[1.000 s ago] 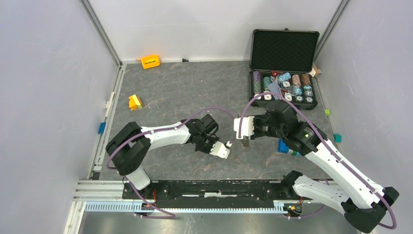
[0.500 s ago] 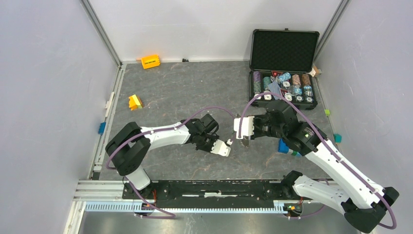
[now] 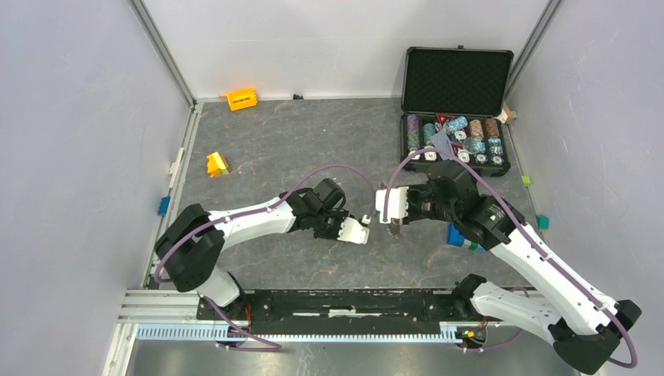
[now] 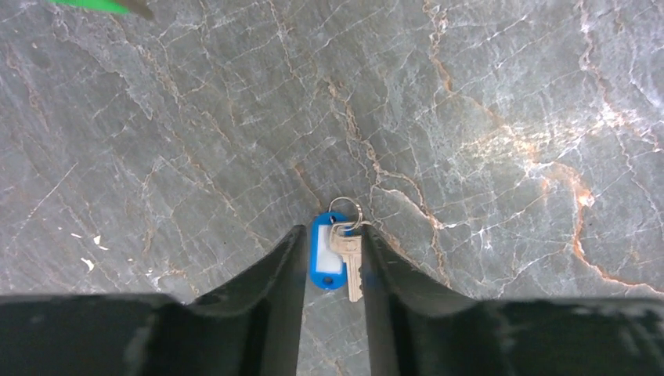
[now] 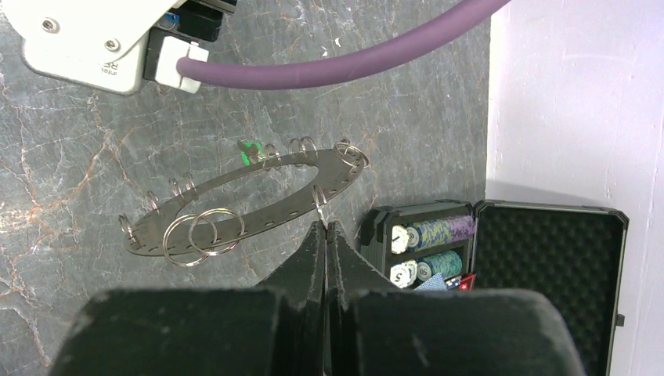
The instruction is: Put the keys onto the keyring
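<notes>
Top view: an open black case stands at the table's far right, its lower half packed with poker chips. The left gripper and right gripper nearly meet mid-table.

Left wrist view: the jaws stand part-way spread, with the blue key just between them over the stone top.

Right wrist view: the jaws are pressed together, pinching the near rim of the keyring, which is tilted. The case's chips show to the right of it.
</notes>
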`<action>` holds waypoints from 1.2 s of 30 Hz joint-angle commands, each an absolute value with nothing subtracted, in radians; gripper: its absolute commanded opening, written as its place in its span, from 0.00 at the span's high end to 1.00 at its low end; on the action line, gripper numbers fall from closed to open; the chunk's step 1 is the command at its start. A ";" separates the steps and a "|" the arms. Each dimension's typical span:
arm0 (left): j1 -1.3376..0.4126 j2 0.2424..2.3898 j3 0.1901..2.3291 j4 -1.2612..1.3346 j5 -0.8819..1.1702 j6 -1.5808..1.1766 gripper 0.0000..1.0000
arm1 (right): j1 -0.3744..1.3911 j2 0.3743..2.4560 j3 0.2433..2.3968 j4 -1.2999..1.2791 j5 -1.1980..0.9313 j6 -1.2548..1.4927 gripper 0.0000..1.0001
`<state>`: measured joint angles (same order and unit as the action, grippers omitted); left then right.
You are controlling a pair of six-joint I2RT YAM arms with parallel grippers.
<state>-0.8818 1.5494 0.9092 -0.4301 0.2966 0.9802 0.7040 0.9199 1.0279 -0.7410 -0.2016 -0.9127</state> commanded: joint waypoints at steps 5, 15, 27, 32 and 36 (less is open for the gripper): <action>-0.882 1.608 0.928 -0.446 0.364 1.018 0.33 | 0.698 0.913 1.035 -0.686 -0.206 -0.901 1.00; -0.882 1.737 1.035 -0.522 0.332 1.053 0.55 | 0.698 0.906 1.022 -0.684 -0.205 -0.905 1.00; -0.882 1.681 1.021 -0.487 0.305 0.991 0.84 | 0.696 0.903 1.007 -0.676 -0.207 -0.908 1.00; -0.880 1.620 1.001 -0.439 0.279 0.953 0.96 | 0.696 0.902 1.014 -0.678 -0.204 -0.907 1.00; -0.877 1.589 0.993 -0.413 0.255 0.924 0.98 | 0.695 0.906 1.010 -0.677 -0.207 -0.906 1.00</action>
